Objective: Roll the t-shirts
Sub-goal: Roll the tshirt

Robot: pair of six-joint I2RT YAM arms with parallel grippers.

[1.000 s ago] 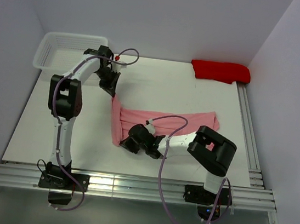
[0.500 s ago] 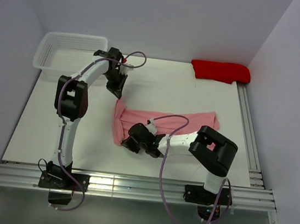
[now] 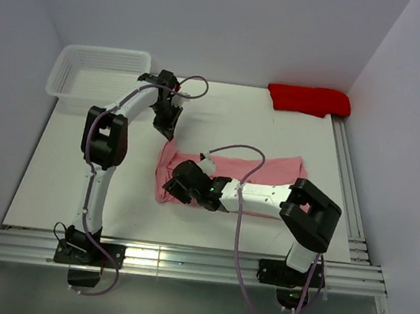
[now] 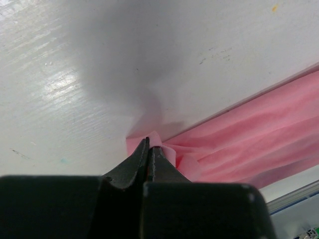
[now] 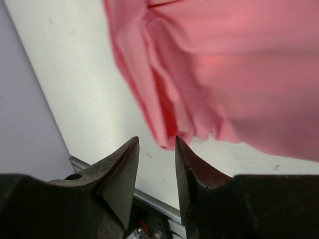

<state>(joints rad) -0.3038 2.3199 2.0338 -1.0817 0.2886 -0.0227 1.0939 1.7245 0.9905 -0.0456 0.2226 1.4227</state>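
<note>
The pink t-shirt (image 3: 278,167) lies gathered into a long band across the middle of the table (image 3: 238,122). My left gripper (image 3: 167,132) is shut on its far-left corner, and in the left wrist view that gripper (image 4: 149,142) pinches a small fold of the t-shirt (image 4: 259,129). My right gripper (image 3: 165,190) hovers at the band's near-left end, with its forearm lying over the cloth. In the right wrist view the right gripper (image 5: 156,142) is open with nothing between its fingers. The bunched edge of the t-shirt (image 5: 224,74) sits just beyond its tips.
A white mesh basket (image 3: 97,72) stands at the back left. A folded red cloth (image 3: 308,100) lies at the back right by the wall. Metal rails run along the near edge (image 3: 181,261) and the right side (image 3: 346,183) of the table.
My right gripper has opened and let go of the shirt's near-left end, rising and shifting slightly away. My left gripper has carried its corner a little to the right.
</note>
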